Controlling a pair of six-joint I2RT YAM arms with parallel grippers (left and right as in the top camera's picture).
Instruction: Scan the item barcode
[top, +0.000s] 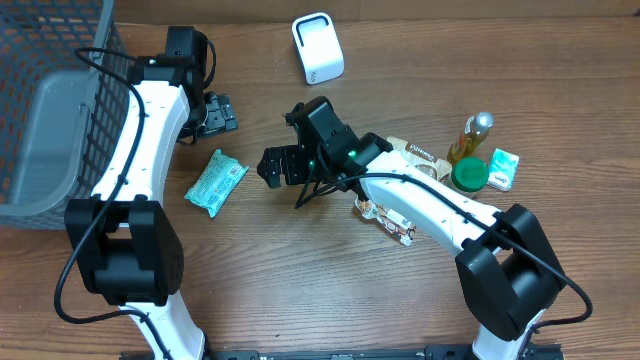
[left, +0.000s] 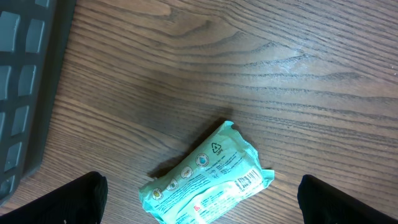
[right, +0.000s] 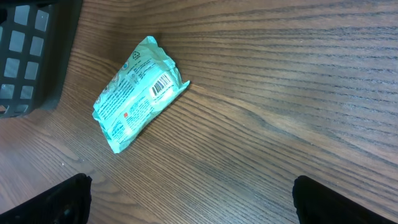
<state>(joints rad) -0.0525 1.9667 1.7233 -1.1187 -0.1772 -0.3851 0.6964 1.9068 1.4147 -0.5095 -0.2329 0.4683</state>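
Wood-grained worktop (top: 300, 290), seen from overhead, carries a crinkled mint-green packet (top: 216, 182) near our left hand (top: 215, 113) and right hand (top: 278, 166). Left wrist: packet lies flat, our fingers (left: 81, 199) spread wide. Right wrist: its barcode (right: 161, 84) faces up, fingers likewise apart.

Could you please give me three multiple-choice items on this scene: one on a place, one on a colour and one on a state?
1. Where does the green packet lie? A on a shelf; B on the wooden table; C on a plate.
2. What colour is the scanner? A white; B red; C black.
3. How is the right gripper? A shut on the packet; B shut on nothing; C open, empty.
Answers: 1 B, wood grain shows all round it. 2 A, its shell is white in the overhead view. 3 C, its fingers stand wide apart over bare wood in the right wrist view.
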